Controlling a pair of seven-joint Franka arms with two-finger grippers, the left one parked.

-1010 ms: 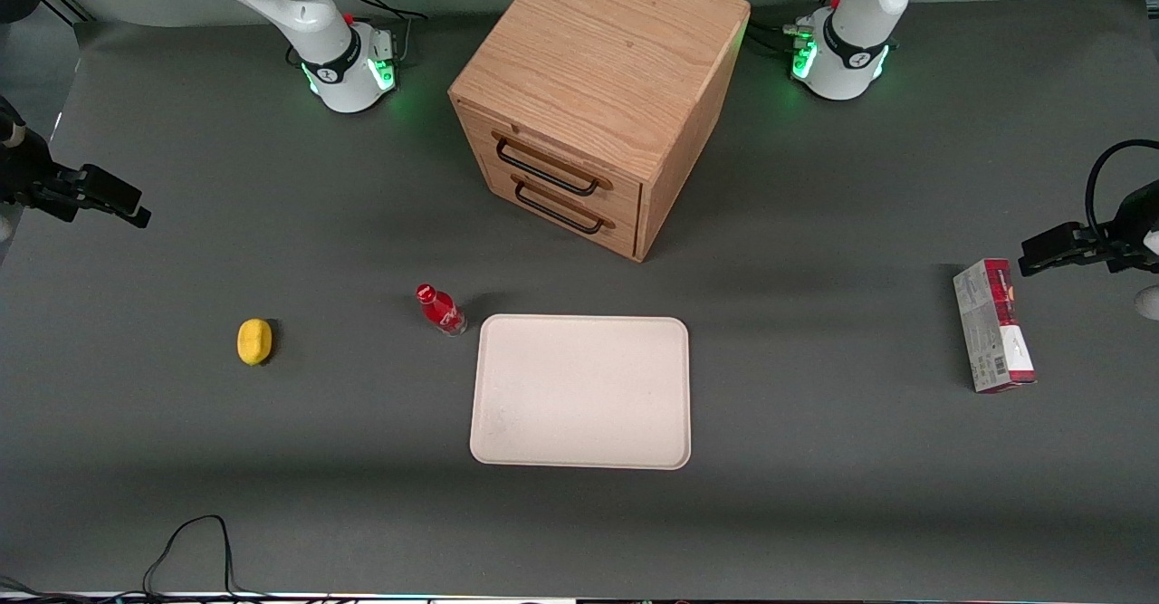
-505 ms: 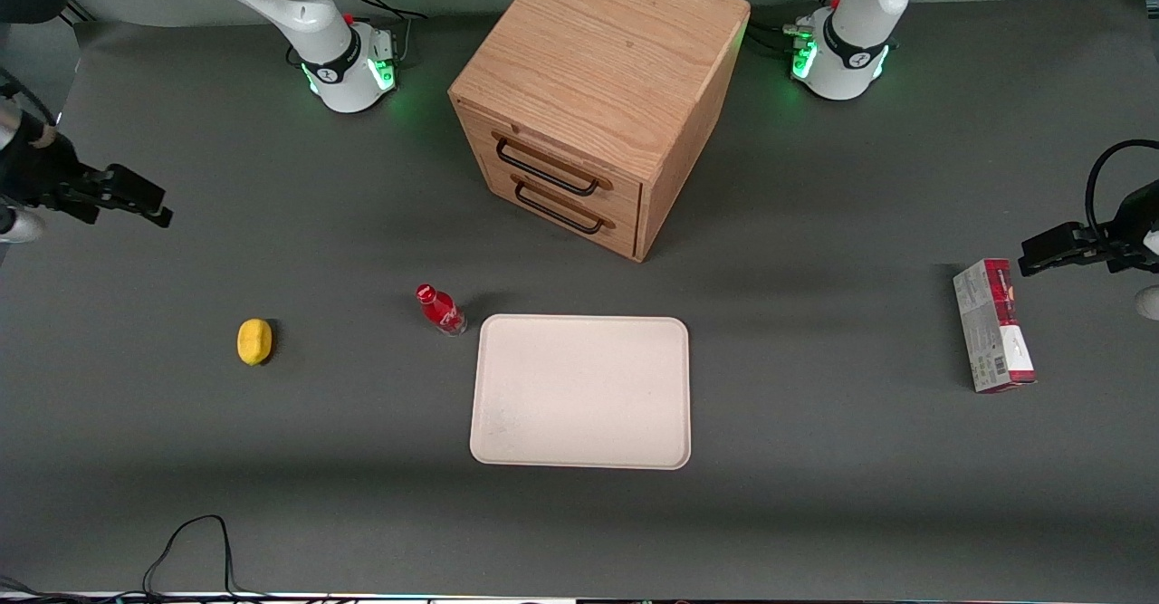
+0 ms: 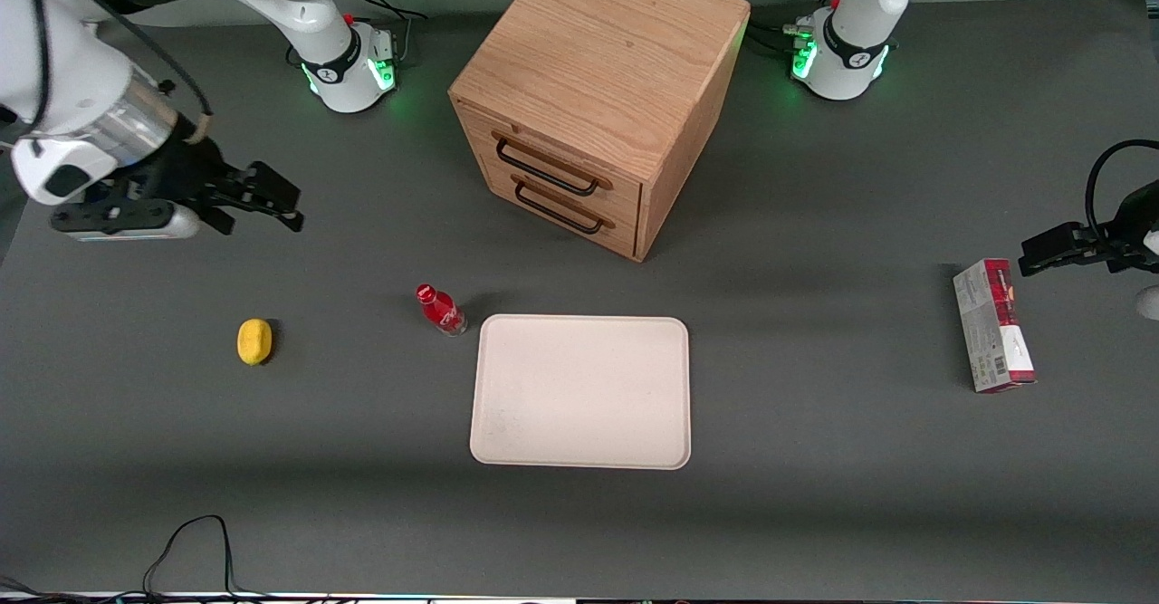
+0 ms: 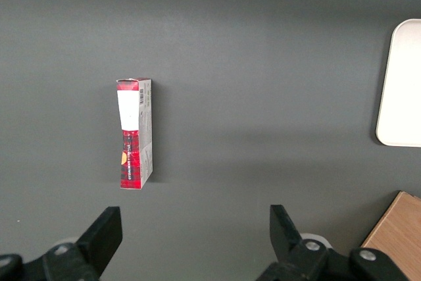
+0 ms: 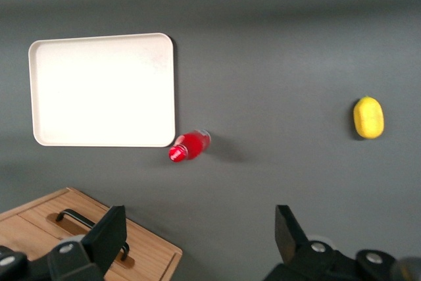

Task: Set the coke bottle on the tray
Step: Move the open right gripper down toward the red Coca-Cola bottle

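Wooden drawer cabinet (image 3: 593, 97): largest item, two drawers, both shut; contents not visible. Stands farther from the front camera than the tray.

Tray (image 3: 580, 392): cream, low rim, flat on the dark table (image 3: 815, 459). Nothing in it. So the task is not yet done.

Right arm: over the last second it has swung in from the table's edge at the working arm's end. Gripper (image 3: 272, 198) now hangs above the table, farther from the front camera than the lemon-like lump (image 3: 254, 341) and well apart from the bottle. Fingers spread wide in the right wrist view, holding nothing. Reads as the opening approach; reach and grasp are yet to come.

Red-and-grey carton (image 3: 992, 325): lying flat toward the parked arm's end, well apart from everything else. Not involved.

Coke bottle (image 3: 440, 309): on the table just beside the tray's corner, the one nearest the cabinet toward the working arm's end. Wrist view shows it (image 5: 189, 145) close to the rim, touching or not I cannot tell. Short carry once grasped.
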